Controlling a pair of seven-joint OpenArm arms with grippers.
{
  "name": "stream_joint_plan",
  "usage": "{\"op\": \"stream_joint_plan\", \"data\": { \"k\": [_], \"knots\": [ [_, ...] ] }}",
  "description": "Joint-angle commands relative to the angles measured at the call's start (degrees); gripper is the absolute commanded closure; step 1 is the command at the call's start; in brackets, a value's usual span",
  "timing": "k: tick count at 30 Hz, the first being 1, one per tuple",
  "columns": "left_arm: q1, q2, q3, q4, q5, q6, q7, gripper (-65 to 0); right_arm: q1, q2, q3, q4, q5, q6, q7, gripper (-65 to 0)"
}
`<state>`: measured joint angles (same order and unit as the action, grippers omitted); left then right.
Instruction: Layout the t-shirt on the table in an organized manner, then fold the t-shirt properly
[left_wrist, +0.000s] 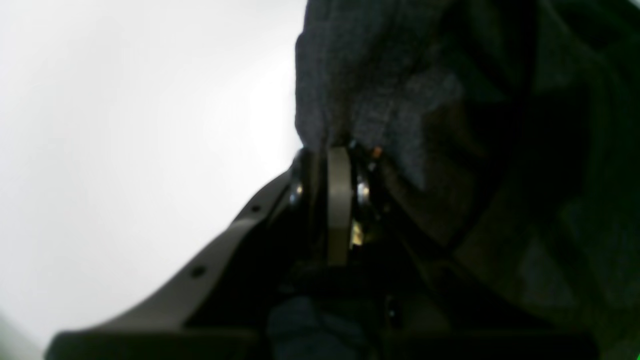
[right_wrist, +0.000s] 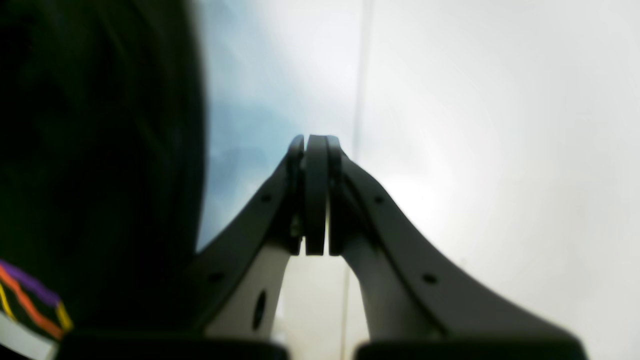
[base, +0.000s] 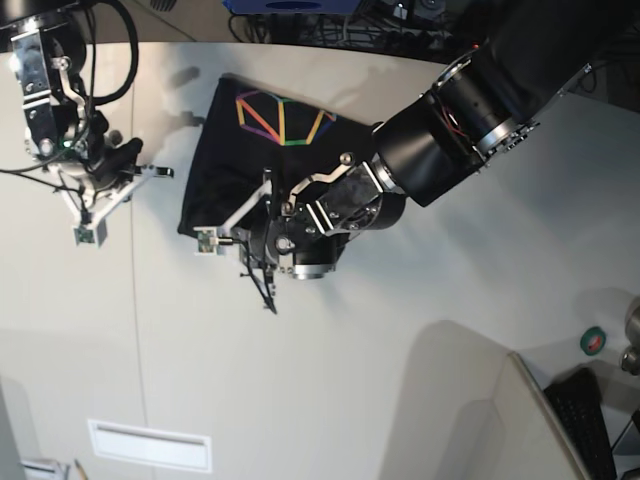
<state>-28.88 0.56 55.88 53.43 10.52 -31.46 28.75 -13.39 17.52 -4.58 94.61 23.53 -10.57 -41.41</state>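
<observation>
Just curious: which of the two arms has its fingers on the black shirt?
The left arm's fingers, pinching the t-shirt; the right fingers are shut, holding nothing.

T-shirt (base: 240, 160) lay on the surface (base: 400, 330) toward the far edge. Left arm's jaws (base: 262, 290) sat at its near edge; right arm's jaws (base: 150, 172) hung just beside its left side, apart. Recessed panel (base: 150, 445) lay well nearer, at the front.

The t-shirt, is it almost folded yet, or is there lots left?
Partly. The t-shirt already lies on the table as a smaller dark block, rainbow print up, so some folding looks done. The left gripper is shut on its cloth, mid-fold. The right gripper is shut and empty beside it. The final folds and tidying remain.
</observation>
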Motion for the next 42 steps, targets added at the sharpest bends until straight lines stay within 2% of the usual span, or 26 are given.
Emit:
{"op": "stream_joint_plan", "data": {
  "k": [1, 6, 11, 12, 15, 17, 19, 21, 24, 26, 28, 29, 30, 31, 33, 34, 36, 39, 42],
  "knots": [
    [-1.93, 0.81, 0.08, -0.37, 0.86, 0.47, -0.75, 0.0, 0.24, 0.55, 0.93, 0.91, -0.19, 0.24, 0.92, 0.0],
    [-3.16, 4.15, 0.43, -3.72, 1.21, 0.47, -1.98, 0.0, -0.72, 0.55, 2.78, 0.91, -0.19, 0.24, 0.92, 0.0],
    [-4.48, 4.67, -0.10, -3.45, 0.95, 0.47, -1.63, 0.0, -0.81, 0.55, 2.78, 0.91, -0.19, 0.24, 0.92, 0.0],
    [-5.01, 4.67, -0.10, -3.36, 0.95, 0.47, -1.63, -4.3, -0.72, 0.55, 2.60, 0.91, -0.19, 0.24, 0.92, 0.0],
    [-5.18, 4.50, -0.18, -1.96, 0.86, 0.39, -1.54, -29.6, -0.37, 0.55, 2.51, 0.91, -0.19, 0.24, 0.92, 0.0],
    [-5.09, 4.41, -0.27, -0.46, 0.77, 0.39, -0.75, -42.8, -0.02, 0.46, 2.51, 0.91, -0.19, 0.24, 0.92, 0.0],
    [-5.09, 4.41, -2.38, 1.30, 0.68, 0.39, 1.80, -52.3, 0.77, 0.37, 2.51, 0.91, -0.01, 0.24, 0.92, 0.0],
    [-4.48, 4.32, -7.66, 4.02, 0.68, 0.21, 3.82, -55.8, 0.95, 0.20, 2.51, 0.91, 0.16, 0.24, 1.01, 0.0],
    [-1.93, 2.21, -19.09, 12.72, 0.77, 0.21, 8.65, -51.5, 2.71, -0.07, 2.51, 1.08, 0.25, 1.21, 1.01, 0.0],
    [2.11, 0.19, -27.79, 19.93, 0.77, 0.21, 11.55, -43.3, 4.11, -1.21, 2.78, 1.00, 0.25, 5.60, 1.01, 0.0],
    [7.92, -2.01, -37.99, 26.53, 0.77, 0.21, 13.31, -28.3, 5.70, -2.71, 2.95, 0.91, 0.16, 11.14, 1.01, 0.0],
    [11.35, -2.97, -43.17, 29.08, 0.77, 0.21, 13.84, -17.9, 6.66, -3.23, 2.86, 0.82, 0.16, 13.42, 1.01, -3.6],
    [14.86, -3.85, -48.71, 31.19, 0.77, 0.21, 13.84, -6.1, 7.45, -3.58, 2.86, 0.29, -0.01, 15.10, 1.01, -11.7],
    [18.03, -4.56, -53.72, 32.68, 0.77, 0.21, 13.66, 0.0, 8.24, -4.02, 2.78, -0.41, -0.01, 16.50, 1.01, -18.8],
    [24.53, -5.96, -63.04, 34.18, 0.77, 0.21, 13.49, 0.0, 10.27, -5.61, 2.86, -2.34, -0.19, 17.21, 1.01, -29.3],
    [27.35, -6.49, -67.88, 34.53, 0.16, 0.21, 13.23, 0.0, 11.23, -6.05, 2.78, -3.93, -0.19, 17.21, 1.01, -31.4],
    [32.97, -7.55, -77.37, 34.97, -4.06, 0.21, 11.29, 0.0, 13.26, -6.57, 2.43, -7.62, -0.19, 17.38, 1.10, -30.6],
    [41.41, -10.18, -90.38, 34.88, -17.34, 0.21, 7.77, 0.0, 16.77, -6.75, 2.43, -13.68, -0.19, 17.38, 1.89, -30.8],
    [48.00, -13.70, -97.50, 34.35, -30.96, 0.21, 6.90, 0.0, 17.48, -6.57, 2.34, -15.62, -0.19, 17.38, 4.44, -31.1]
  ]
}}
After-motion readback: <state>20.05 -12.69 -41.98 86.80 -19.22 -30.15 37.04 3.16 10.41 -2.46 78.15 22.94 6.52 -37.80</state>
